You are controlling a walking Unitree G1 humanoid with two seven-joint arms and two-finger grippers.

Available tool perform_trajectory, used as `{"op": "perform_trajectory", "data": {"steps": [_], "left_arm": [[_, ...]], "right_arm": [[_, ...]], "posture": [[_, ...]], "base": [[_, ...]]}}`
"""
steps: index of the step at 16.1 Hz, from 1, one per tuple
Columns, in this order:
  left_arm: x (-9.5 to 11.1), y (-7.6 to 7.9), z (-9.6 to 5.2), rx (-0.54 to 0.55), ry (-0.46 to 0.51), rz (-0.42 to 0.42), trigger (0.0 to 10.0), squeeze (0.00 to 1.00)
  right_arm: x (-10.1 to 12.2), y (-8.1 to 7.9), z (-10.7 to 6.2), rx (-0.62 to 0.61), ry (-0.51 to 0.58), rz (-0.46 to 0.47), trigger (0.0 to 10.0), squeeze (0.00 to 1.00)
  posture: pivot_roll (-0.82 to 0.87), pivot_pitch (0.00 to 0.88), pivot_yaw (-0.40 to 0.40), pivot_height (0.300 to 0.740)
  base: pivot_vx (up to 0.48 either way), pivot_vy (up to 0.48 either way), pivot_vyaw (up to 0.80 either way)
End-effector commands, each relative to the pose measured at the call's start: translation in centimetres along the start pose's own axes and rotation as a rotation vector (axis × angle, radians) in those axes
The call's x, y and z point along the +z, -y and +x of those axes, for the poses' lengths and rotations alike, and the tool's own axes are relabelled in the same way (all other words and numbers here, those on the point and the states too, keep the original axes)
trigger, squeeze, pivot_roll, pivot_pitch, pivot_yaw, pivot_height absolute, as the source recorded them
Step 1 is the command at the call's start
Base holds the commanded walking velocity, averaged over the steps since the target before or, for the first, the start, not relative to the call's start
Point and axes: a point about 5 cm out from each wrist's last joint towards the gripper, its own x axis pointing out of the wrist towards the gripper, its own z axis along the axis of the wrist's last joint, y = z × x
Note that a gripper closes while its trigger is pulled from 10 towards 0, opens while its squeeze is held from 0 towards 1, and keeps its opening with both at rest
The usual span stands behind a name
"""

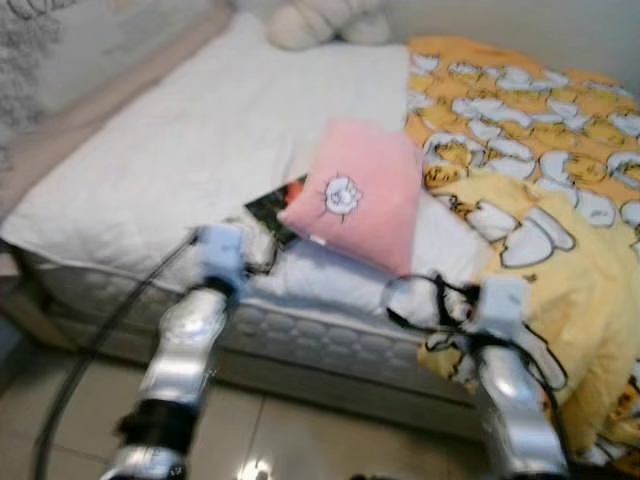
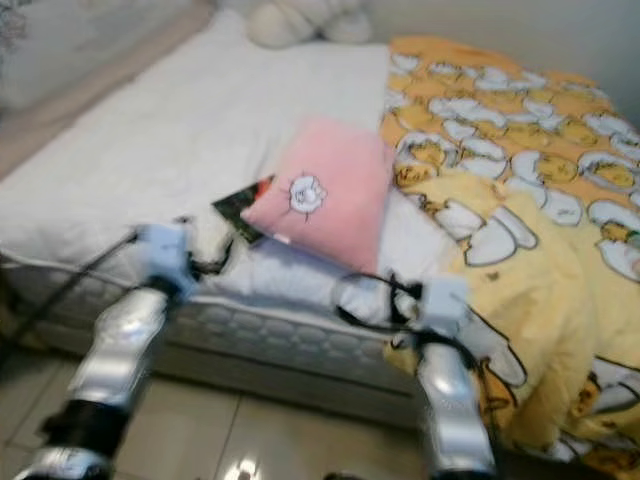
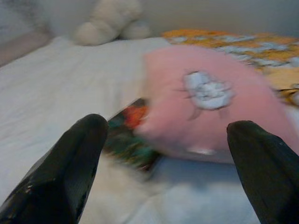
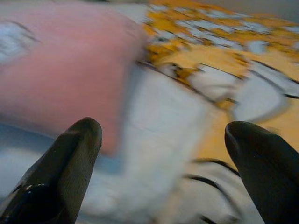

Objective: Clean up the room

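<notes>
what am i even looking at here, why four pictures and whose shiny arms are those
It is a humanoid robot standing at the side of a bed. The two wide pictures come from a stereo camera on its head, looking down, so they show the same scene. The silver arms are its own.

The other two pictures come from cameras on its wrists. Each looks out between the two black fingers of that arm's end effector. The left end effector and the right end effector are both open and hold nothing.

On the bed lie a pink pillow with a small white sheep on it, a colourful book partly under the pillow, a yellow blanket with a cartoon print, and a cream soft toy at the far end.
</notes>
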Motion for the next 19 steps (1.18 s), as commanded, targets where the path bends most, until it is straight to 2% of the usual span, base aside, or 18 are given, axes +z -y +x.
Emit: {"op": "perform_trajectory", "data": {"steps": [1,3,5,6,12,16,19], "left_arm": [[-0.3,-0.3,-0.1,0.013,-0.017,0.011,10.0,0.0],[-0.3,-0.4,0.0,0.031,-0.018,0.003,10.0,0.0],[-0.2,-0.7,-0.1,0.075,-0.011,-0.006,10.0,0.0],[0.1,-0.9,-0.2,0.086,0.017,-0.043,10.0,0.0],[1.2,-0.9,0.4,0.056,0.065,-0.021,10.0,0.0],[1.3,-1.4,0.8,0.054,0.062,-0.016,10.0,0.0],[2.0,-1.3,1.1,0.03,0.082,-0.001,10.0,0.0]], "right_arm": [[0.3,0.0,0.2,-0.006,0.016,0.008,10.0,0.0],[0.3,0.0,0.2,-0.003,0.015,0.005,10.0,0.0],[0.3,0.1,0.5,-0.009,0.018,0.004,10.0,0.0],[0.5,0.2,0.7,-0.006,0.023,0.004,10.0,0.0],[0.4,0.1,0.8,-0.003,0.029,-0.006,10.0,0.0],[0.2,0.1,0.9,-0.005,0.024,-0.008,10.0,0.0],[1.2,0.4,1.5,-0.023,0.049,0.022,10.0,0.0]], "posture": [[0.1,0.0,-0.045,0.74],[0.1,0.0,-0.043,0.74],[0.09,0.0,-0.042,0.74],[0.1,0.0,-0.042,0.74],[0.1,0.0,-0.051,0.74],[0.09,0.0,-0.045,0.74],[0.09,0.0,-0.041,0.74]], "base": [[0.0,0.0,-0.8],[0.0,0.0,-0.79],[0.0,0.0,0.0],[0.255,0.0,0.0],[0.48,0.0,0.0],[0.48,0.0,0.0],[0.48,0.0,0.0]]}}
